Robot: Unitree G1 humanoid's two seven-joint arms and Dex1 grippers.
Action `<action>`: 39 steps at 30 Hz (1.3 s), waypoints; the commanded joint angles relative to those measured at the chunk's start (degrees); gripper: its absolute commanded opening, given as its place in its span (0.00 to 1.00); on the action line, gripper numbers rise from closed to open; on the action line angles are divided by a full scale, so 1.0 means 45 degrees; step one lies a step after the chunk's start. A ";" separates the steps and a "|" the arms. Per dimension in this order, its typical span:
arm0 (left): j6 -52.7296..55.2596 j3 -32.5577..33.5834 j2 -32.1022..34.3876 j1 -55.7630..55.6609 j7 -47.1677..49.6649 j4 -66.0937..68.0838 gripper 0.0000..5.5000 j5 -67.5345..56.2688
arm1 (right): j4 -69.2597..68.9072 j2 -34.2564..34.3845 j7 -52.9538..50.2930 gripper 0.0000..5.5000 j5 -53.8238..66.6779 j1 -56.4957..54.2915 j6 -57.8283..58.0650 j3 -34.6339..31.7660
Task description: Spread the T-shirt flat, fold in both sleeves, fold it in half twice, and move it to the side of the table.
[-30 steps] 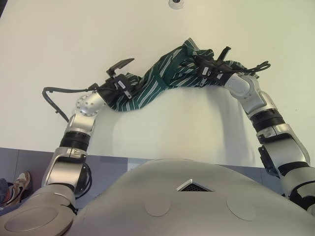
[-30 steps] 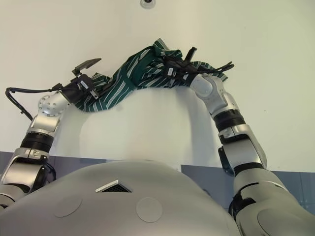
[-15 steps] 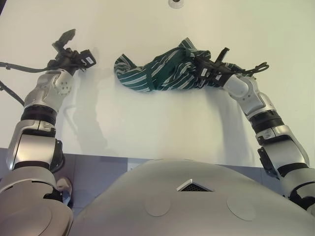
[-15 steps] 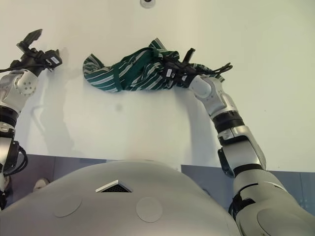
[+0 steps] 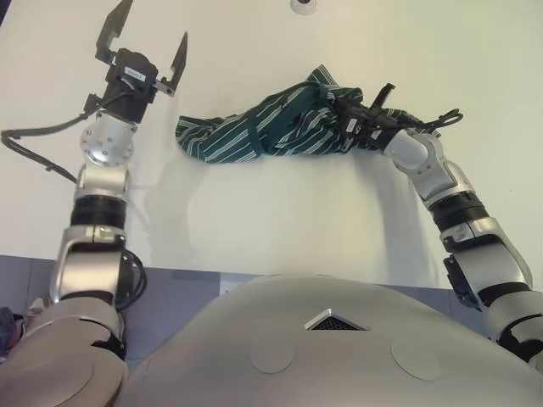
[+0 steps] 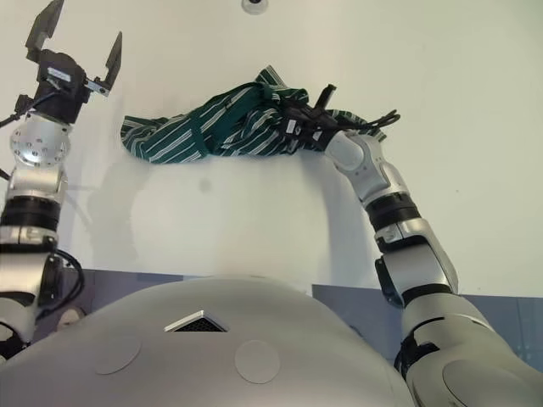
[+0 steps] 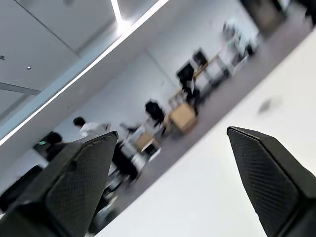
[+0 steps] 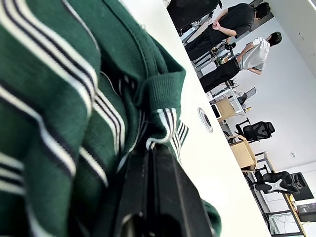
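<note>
The green striped T-shirt point(image 5: 254, 136) lies bunched in a long crumpled band across the far middle of the white table point(image 5: 280, 220). My right gripper point(image 5: 355, 117) is at the band's right end, shut on a fold of the cloth; in the right wrist view the striped fabric point(image 8: 74, 98) wraps around its closed black fingers point(image 8: 158, 197). My left gripper point(image 5: 146, 38) is raised above the table to the left of the shirt's loose left end point(image 5: 191, 140), apart from it. Its fingers point(image 7: 74, 182) are spread wide open and hold nothing.
A small round fitting point(image 5: 301, 4) sits at the table's far edge. A black cable point(image 5: 34, 153) loops beside my left arm. Bare table surface runs from the shirt to the near edge point(image 5: 339, 280).
My left gripper let go of the shirt's left end, swung out to the left, then rose with fingers open. The freed end dropped flat on the table. The right gripper stayed put.
</note>
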 commanded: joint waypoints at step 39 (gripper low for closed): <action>0.0977 -0.2985 0.2551 0.3541 0.0177 -0.1144 0.74 0.9275 | 0.0013 -0.0176 0.0504 0.01 -0.0351 0.0770 0.0425 0.0285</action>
